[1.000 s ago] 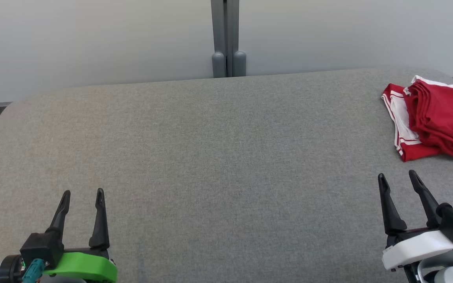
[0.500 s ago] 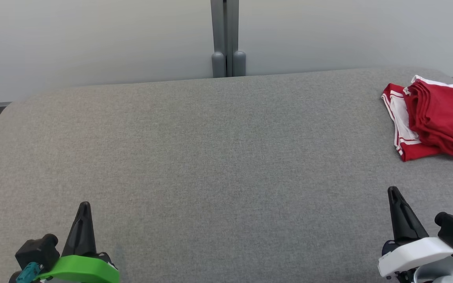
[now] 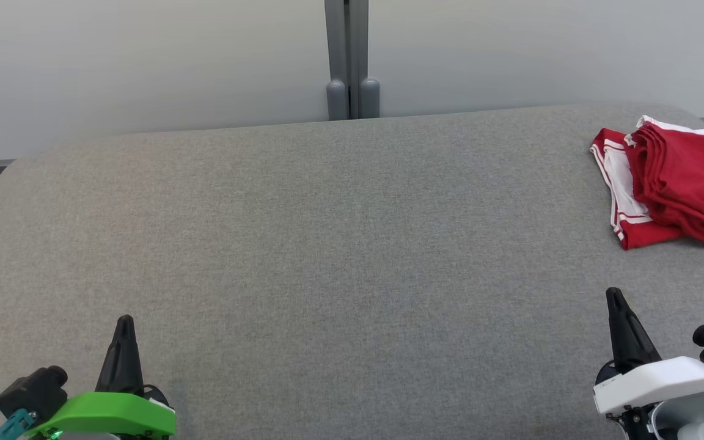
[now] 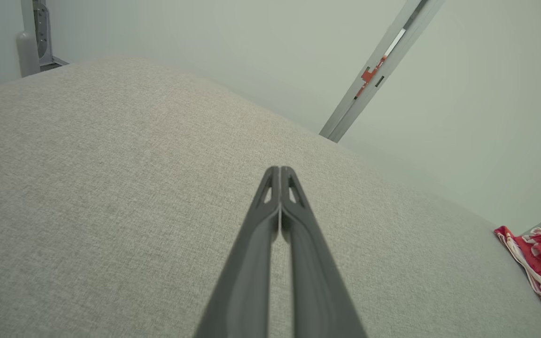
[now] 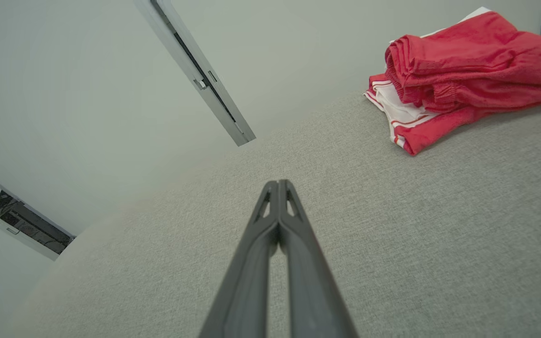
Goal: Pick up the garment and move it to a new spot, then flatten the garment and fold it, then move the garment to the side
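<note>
Garment (image 3: 679,177) lies folded at the far right corner of table (image 3: 327,244); my left gripper (image 3: 124,321) and right gripper (image 3: 615,294) are both closed, empty.

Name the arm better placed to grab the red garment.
Right. The red garment lies at the grey surface's far right, just beyond the right gripper; the left gripper sits across at the lower left. Both are shut.

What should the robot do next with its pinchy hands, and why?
Probably keep both grippers shut and back from the red garment. Both are shut on nothing over the grey table. The garment lies folded at the table's far right, apart from both grippers and nearest the right one.
</note>
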`<state>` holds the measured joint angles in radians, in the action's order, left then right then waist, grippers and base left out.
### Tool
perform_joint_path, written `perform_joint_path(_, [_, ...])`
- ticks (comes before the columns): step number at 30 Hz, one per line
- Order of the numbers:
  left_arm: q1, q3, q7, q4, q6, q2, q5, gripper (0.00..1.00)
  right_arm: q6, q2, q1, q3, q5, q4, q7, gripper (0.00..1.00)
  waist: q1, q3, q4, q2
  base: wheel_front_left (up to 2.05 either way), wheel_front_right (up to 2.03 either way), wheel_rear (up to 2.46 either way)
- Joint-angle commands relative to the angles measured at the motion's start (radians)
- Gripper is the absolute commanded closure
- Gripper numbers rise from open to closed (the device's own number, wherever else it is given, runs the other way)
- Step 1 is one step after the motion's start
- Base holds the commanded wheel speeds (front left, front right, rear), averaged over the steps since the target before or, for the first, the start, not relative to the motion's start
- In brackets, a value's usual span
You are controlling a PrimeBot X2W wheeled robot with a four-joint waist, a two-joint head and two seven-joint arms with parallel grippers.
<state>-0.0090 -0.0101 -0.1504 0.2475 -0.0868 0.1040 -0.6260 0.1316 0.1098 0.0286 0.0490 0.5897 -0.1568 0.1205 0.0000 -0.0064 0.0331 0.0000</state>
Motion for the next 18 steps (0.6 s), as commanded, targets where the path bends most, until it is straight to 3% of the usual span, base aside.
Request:
perform_joint_path(1, [-0.032, -0.010, 0.008, -0.015, -0.005, 0.001, -0.037, 1.00, 0.000, 0.004, -0.032, 0.006, 0.040, 0.008, -0.008, 1.00, 0.0000, 0.000, 0.000, 0.0000, 0.00, 0.00, 0.00])
perform_joint_path(18, [-0.051, -0.033, 0.070, -0.013, -0.015, -0.011, -0.264, 1.00, -0.001, -0.011, -0.059, 0.021, 0.276, -0.014, -0.063, 1.00, 0.0000, 0.002, -0.006, 0.0000, 0.00, 0.00, 0.00])
